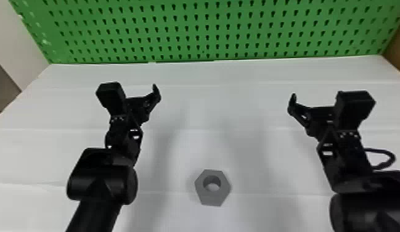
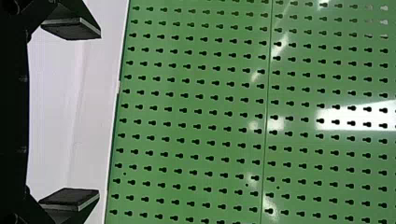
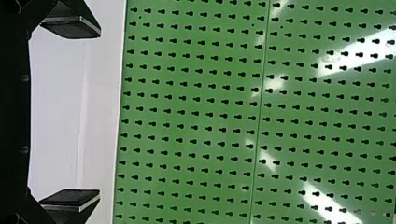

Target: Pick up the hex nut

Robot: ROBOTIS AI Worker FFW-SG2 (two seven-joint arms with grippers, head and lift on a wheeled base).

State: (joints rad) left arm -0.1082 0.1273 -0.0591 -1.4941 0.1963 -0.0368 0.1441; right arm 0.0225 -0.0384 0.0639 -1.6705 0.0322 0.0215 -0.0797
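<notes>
A grey hex nut (image 1: 198, 186) lies flat on the white table, its round hole facing up, between the two arms and nearer the robot than both grippers. My left gripper (image 1: 143, 92) is held to the left of the nut and farther back. In the left wrist view the left gripper (image 2: 99, 114) is open, its two pads wide apart with nothing between them. On the other side, my right gripper (image 1: 310, 100) stands right of the nut and farther back. The right gripper (image 3: 99, 114) is open and holds nothing in the right wrist view.
A green pegboard (image 1: 208, 34) rises along the back edge of the white table (image 1: 217, 101). A brown panel (image 1: 397, 49) stands at the far right, and a pale wall (image 1: 20, 46) at the far left. A cable loop (image 1: 390, 157) sticks out beside the right arm.
</notes>
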